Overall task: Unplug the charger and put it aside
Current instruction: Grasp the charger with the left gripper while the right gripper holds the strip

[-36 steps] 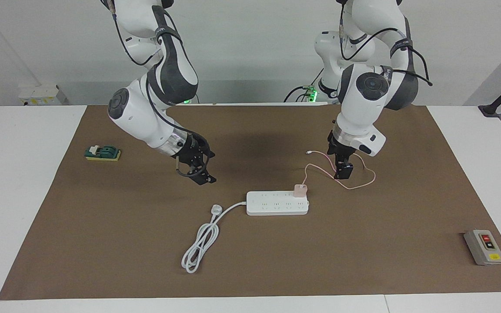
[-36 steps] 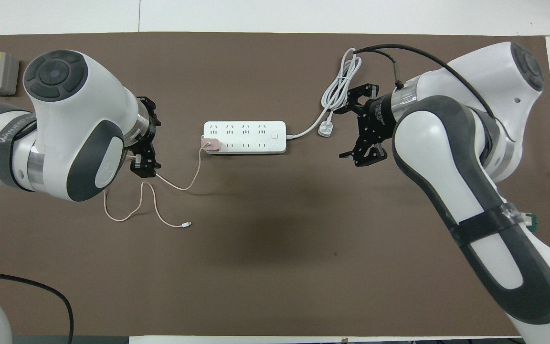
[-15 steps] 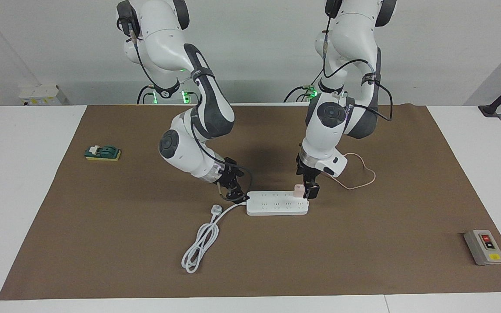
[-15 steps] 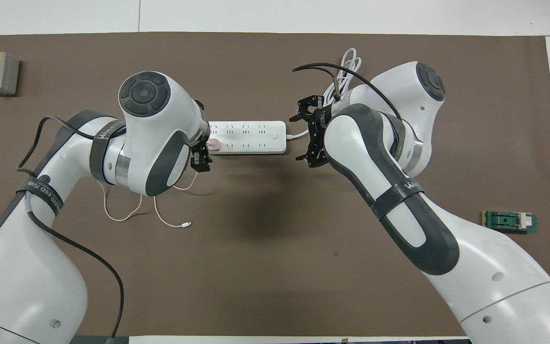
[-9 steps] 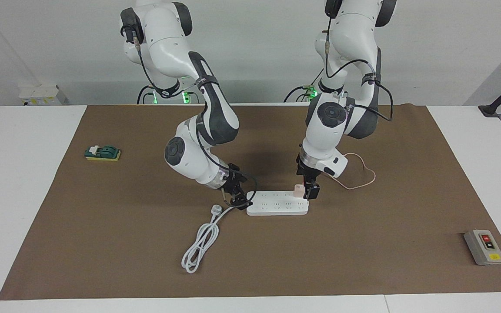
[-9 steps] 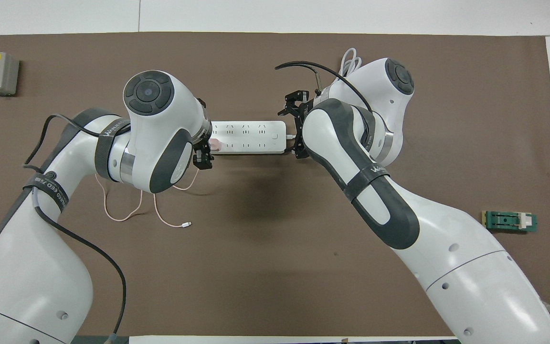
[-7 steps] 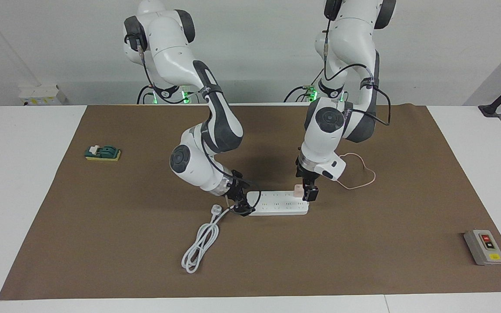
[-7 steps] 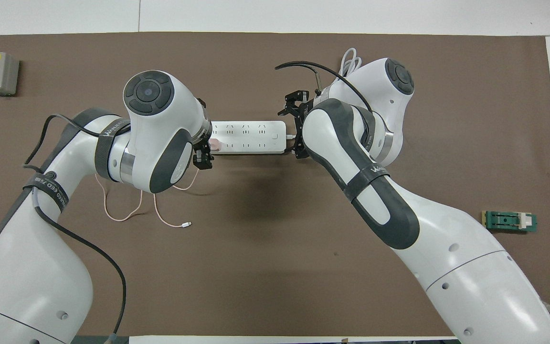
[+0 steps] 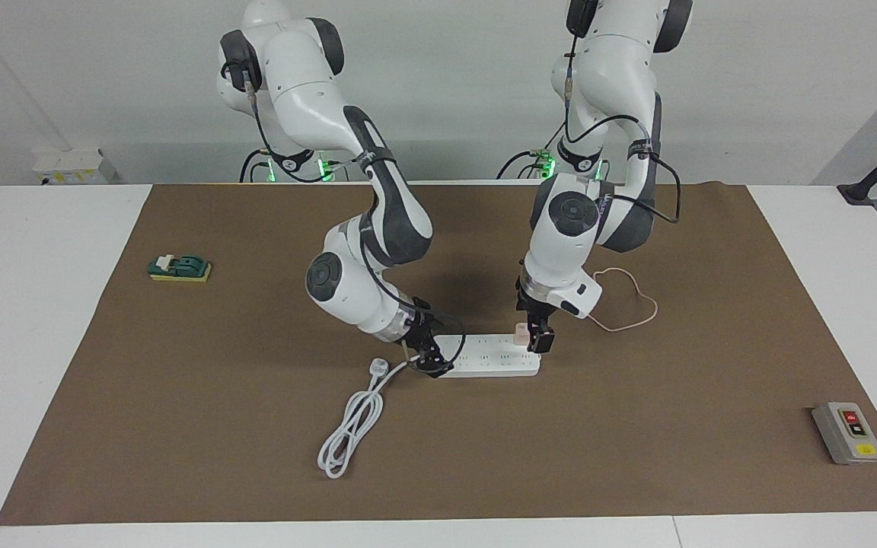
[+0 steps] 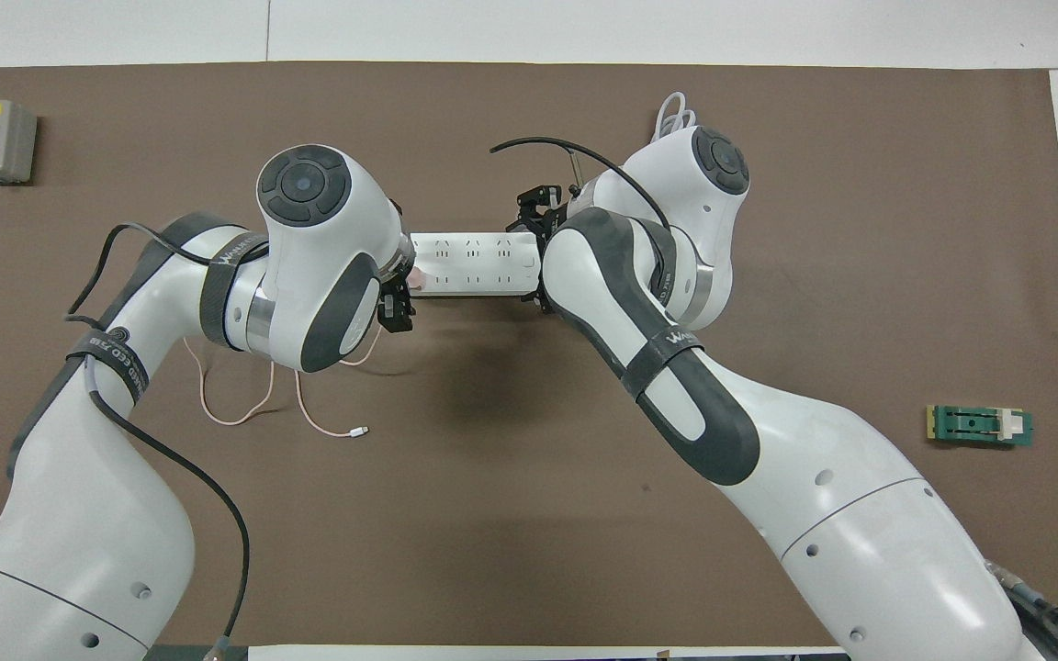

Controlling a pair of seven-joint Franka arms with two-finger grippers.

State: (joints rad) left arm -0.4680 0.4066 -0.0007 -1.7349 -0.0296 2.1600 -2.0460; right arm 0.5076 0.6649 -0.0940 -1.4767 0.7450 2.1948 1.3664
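The charger (image 9: 521, 332) sits plugged into one end of the strip (image 9: 492, 356), between the left gripper's (image 9: 539, 339) open fingers. The right gripper (image 9: 429, 364) straddles the strip's other end, fingers open.

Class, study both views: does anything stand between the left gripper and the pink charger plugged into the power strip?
Nothing visible does. The left gripper is open, right at the charger, which sits plugged into the power strip at the left arm's end. The right gripper is down at the strip's cord end, away from the charger.
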